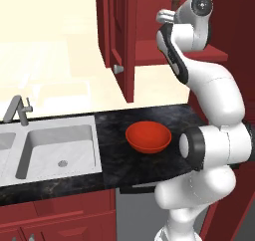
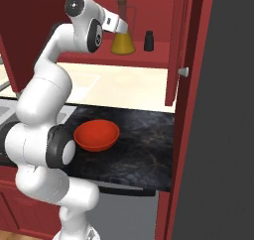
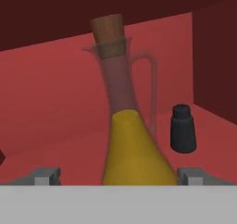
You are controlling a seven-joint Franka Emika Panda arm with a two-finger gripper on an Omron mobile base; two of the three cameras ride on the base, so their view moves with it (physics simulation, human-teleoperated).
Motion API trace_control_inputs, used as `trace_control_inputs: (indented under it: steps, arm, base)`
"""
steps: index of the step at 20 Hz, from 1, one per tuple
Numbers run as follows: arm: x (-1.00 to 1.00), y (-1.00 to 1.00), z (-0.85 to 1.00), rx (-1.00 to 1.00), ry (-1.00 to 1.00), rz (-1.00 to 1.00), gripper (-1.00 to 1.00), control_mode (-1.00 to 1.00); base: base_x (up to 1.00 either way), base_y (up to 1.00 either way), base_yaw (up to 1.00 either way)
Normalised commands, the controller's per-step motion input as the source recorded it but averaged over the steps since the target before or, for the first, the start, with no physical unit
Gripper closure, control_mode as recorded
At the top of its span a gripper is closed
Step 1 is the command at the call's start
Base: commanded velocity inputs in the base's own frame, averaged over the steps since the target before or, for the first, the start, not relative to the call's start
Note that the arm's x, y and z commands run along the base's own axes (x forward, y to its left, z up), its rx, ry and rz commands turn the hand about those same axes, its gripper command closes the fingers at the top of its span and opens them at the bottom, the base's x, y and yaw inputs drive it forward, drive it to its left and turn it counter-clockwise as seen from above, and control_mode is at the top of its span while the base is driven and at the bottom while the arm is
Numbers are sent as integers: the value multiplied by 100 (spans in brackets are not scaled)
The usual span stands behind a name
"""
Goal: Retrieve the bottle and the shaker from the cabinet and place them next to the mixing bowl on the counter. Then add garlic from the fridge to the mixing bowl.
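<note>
The arm reached up into the dark red wall cabinet (image 2: 183, 30), whose panelled door with a small silver knob (image 2: 183, 72) stood swung open, so the hand (image 3: 118, 177) could come straight at the shelf. The hand was spread wide and empty, its two fingertips (image 3: 46, 176) standing on either side of the wide base of the flask-shaped glass bottle (image 3: 132, 144), not yet touching it. That framing suggested a grasp low on the cone, probably because the thin neck would give a poorer hold.

The bottle stood upright on the red shelf (image 3: 55, 140), its lower cone full of opaque yellow, its neck clear and slim with a thin looped handle and a brown cork stopper (image 3: 109, 31). Just beside it on the same shelf stood the small black cylindrical shaker (image 3: 183, 128), matte, with a narrower cap.

Below, the round glossy red-orange mixing bowl (image 1: 148, 137) sat empty on the black, grey-veined stone bench (image 1: 114, 123), well apart from the steel sink (image 1: 60, 150), leaving bare bench around it for the bottle and shaker.
</note>
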Motion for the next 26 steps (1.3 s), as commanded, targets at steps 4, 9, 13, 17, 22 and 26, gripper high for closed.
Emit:
trace_control_inputs:
  steps: [4,9,13,17,22,26]
  arm:
    - [9,0,0,-19,0,1,-100,-100]
    - [33,0,0,-14,0,1,-100,-100]
    - [50,-1,0,-1,0,0,-100,-100]
    - [40,-1,0,0,0,0,-100,-100]
    - [19,-17,3,0,0,0,-100,-100]
    - [22,-19,1,0,0,0,-100,-100]
  base:
    - [0,0,0]
    - [0,0,0]
    - [0,0,0]
    - [0,0,0]
    - [0,0,0]
    - [0,0,0]
